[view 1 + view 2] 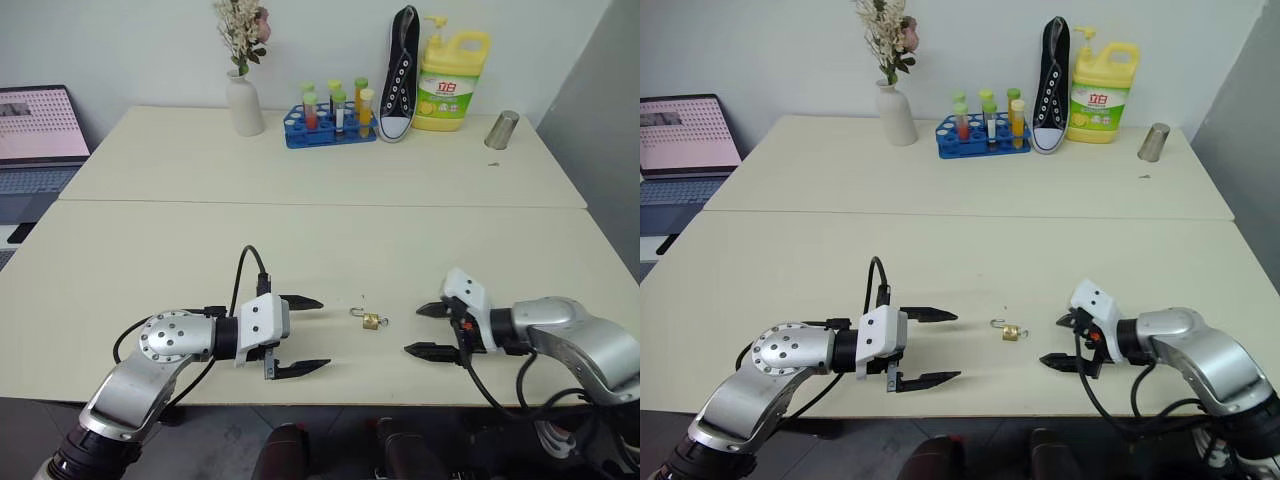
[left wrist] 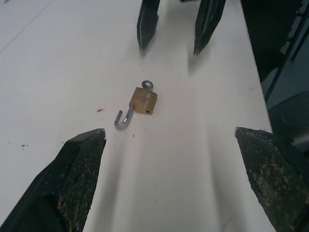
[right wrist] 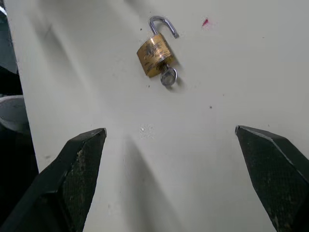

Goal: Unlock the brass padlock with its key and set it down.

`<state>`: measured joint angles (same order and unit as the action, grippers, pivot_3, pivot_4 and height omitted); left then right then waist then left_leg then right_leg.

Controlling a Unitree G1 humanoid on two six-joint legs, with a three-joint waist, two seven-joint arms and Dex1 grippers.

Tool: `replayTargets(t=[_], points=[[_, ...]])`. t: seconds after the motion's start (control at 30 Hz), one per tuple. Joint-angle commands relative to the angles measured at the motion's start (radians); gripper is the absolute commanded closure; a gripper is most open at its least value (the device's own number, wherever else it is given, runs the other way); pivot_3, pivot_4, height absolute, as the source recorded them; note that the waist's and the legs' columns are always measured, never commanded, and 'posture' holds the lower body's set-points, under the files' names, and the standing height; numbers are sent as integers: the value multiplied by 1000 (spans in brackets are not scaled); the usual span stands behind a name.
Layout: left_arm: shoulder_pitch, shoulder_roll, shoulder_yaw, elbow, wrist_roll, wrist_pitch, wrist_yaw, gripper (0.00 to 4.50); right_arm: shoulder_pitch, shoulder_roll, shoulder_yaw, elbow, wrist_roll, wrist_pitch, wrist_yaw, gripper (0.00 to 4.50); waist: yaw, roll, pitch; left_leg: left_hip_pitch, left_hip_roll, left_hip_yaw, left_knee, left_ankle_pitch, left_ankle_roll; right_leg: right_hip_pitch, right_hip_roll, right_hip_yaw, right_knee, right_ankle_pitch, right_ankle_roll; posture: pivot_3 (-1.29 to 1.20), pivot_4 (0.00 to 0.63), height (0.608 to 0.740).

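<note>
The brass padlock [image 1: 371, 320] lies flat on the cream table near its front edge, between my two grippers and touched by neither. Its silver shackle [image 3: 162, 22] is swung open, and the key [image 3: 168, 76] sticks out of the bottom of the lock body [image 2: 143, 100]. To the lock's left my left gripper [image 1: 301, 334] is open, its fingers pointing toward the lock. On the lock's right, my right gripper [image 1: 429, 330] is open too and points back at it. Nothing is between either pair of fingers.
At the back of the table stand a white vase with dried flowers [image 1: 243, 100], a blue rack of tubes [image 1: 330, 115], a black sneaker [image 1: 400, 75], a yellow detergent bottle [image 1: 452, 85] and a metal cup [image 1: 502, 130]. A laptop [image 1: 35, 135] sits at far left. The table's front edge [image 1: 350, 400] runs just below the grippers.
</note>
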<state>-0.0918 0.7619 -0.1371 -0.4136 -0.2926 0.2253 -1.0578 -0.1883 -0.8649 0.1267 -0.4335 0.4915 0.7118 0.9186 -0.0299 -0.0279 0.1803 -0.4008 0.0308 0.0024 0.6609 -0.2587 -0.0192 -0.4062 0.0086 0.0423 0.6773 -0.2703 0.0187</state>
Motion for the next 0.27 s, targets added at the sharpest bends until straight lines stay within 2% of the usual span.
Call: replayTargets(t=[0.03,0.27], points=[[-10,17,34,-26,-38,22,-12,0,43,-24,-114,-86,-1,-120,32,14,-2,0,0,0,0,0,0,0,0,0,0,0,0,0,0,0,150,740],[-17,30,44,-26,-68,49,-46,0,71,-35,-134,-88,-5,-157,48,14,-1,0,0,0,0,0,0,0,0,0,0,1,0,0,0,0,150,740]])
